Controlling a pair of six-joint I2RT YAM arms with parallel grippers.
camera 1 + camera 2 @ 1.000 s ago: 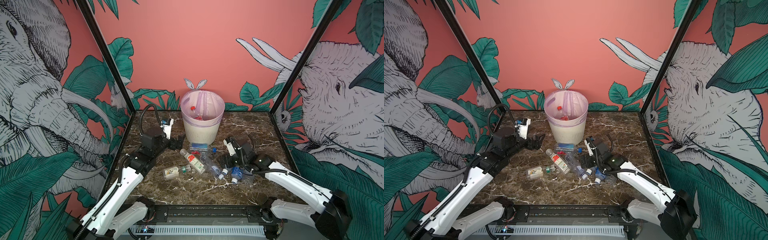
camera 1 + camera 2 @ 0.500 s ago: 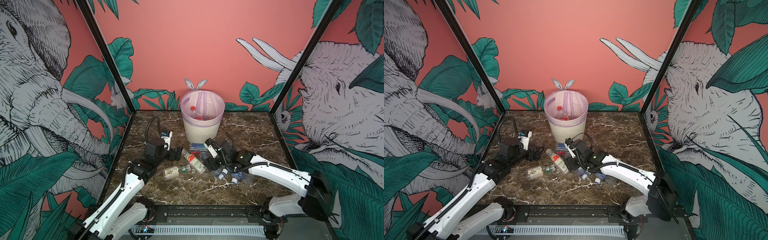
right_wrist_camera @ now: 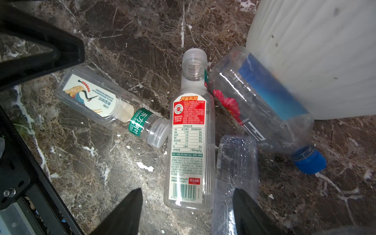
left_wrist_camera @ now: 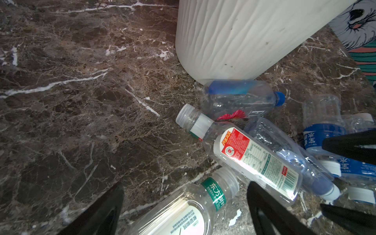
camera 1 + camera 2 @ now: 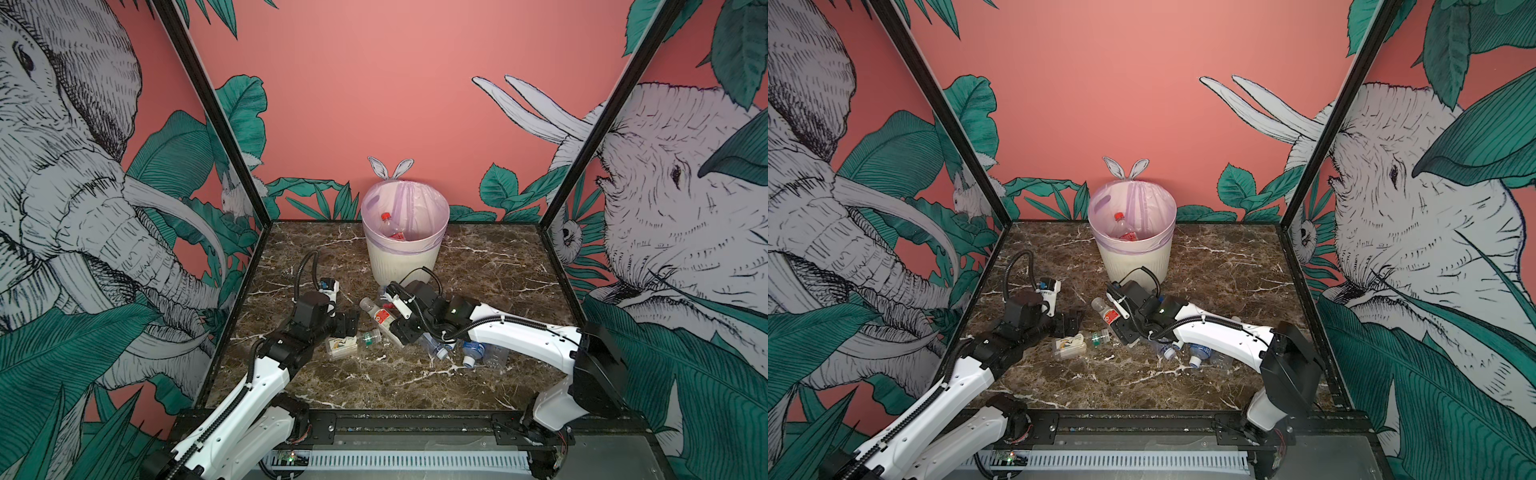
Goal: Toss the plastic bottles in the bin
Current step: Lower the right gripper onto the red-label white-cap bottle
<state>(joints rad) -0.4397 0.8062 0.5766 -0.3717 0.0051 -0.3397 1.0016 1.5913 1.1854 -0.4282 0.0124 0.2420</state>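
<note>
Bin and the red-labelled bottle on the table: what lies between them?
A blue-capped clear bottle lies on its side between the bin and the red-labelled bottle, close by the bin's foot. Both wrist views show it.

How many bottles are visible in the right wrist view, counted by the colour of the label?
cream-label bottle: 1
red-label bottle: 1
blue-label bottle: 1
crushed clear bottle: 1
Total: 4

Clear plastic bottles (image 5: 382, 319) lie clustered just before upright cream ribbed bin (image 5: 405, 259), lilac-lined; red-capped bottle (image 5: 388, 222) inside.
</note>
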